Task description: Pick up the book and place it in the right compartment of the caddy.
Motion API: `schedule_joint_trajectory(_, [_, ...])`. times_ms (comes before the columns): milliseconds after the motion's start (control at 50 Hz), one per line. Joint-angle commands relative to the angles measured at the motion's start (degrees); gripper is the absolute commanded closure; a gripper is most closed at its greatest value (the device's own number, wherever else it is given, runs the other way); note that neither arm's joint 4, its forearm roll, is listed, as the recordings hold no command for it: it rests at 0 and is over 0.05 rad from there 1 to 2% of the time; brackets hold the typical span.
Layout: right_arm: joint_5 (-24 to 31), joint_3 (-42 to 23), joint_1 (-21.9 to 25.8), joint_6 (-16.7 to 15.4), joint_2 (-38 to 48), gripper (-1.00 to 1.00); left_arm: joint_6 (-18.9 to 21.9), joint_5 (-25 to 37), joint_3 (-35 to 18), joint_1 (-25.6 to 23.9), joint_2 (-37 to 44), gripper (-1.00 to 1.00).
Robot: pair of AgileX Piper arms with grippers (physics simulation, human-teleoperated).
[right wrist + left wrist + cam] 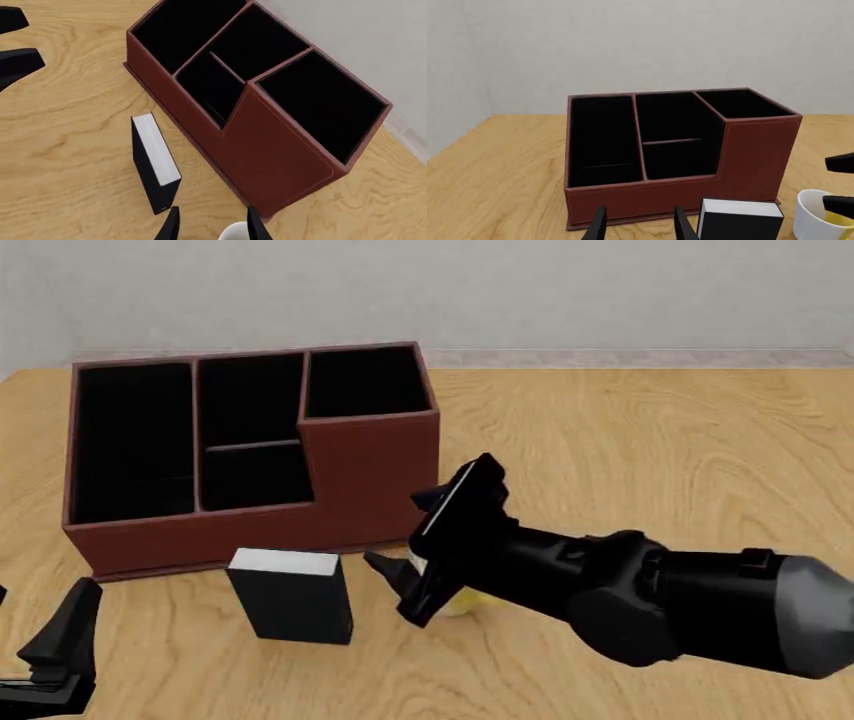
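The black book (291, 595) stands upright on the table in front of the reddish-brown caddy (380, 470), white page edge on top. It also shows in the left wrist view (740, 220) and the right wrist view (155, 162). The caddy's right compartment (363, 380) is the tall end block and holds nothing I can see. My right gripper (394, 530) is open, just right of the book, above a white-and-yellow mug (461, 602). My left gripper (54, 650) is open and empty, low at the front left, apart from the book.
The mug (820, 215) stands right of the book, close to the caddy's front corner; its rim (235, 232) shows between my right fingers. The caddy's long left section (131, 435) and two middle sections are black-lined. A grey wall runs behind the table.
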Motion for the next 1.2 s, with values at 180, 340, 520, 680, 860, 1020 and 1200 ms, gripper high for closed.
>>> schedule_joint_trajectory(180, [1.05, -4.71, 4.03, 0.90, 6.33, -1.00, 0.00, 0.00, 0.00, 0.00, 0.01, -1.00])
schedule_joint_trajectory(340, [1.17, -5.99, 5.52, 2.00, 9.24, -1.00, 0.00, 0.00, 0.00, -0.01, -0.01, -1.00])
schedule_joint_trajectory(520, [0.49, -7.04, 5.75, 3.48, 12.00, -1.00, 0.00, 0.00, 0.00, 0.00, 0.02, -1.00])
schedule_joint_trajectory(680, [0.36, -7.77, 5.77, 3.64, 14.26, -1.00, 0.00, 0.00, 0.00, 0.00, -0.01, -1.00])
schedule_joint_trajectory(860, [1.59, -9.91, 5.84, 3.70, 16.21, -1.00, -0.01, 0.00, 0.00, -0.01, 0.00, -1.00])
schedule_joint_trajectory(1020, [1.64, -10.96, 5.47, 4.25, 18.26, -1.00, 0.00, 0.00, 0.00, 0.00, 0.00, -1.00])
schedule_joint_trajectory(1200, [1.82, -12.01, 5.39, 4.15, 20.45, -1.00, -0.02, 0.00, 0.00, 0.01, 0.00, -1.00])
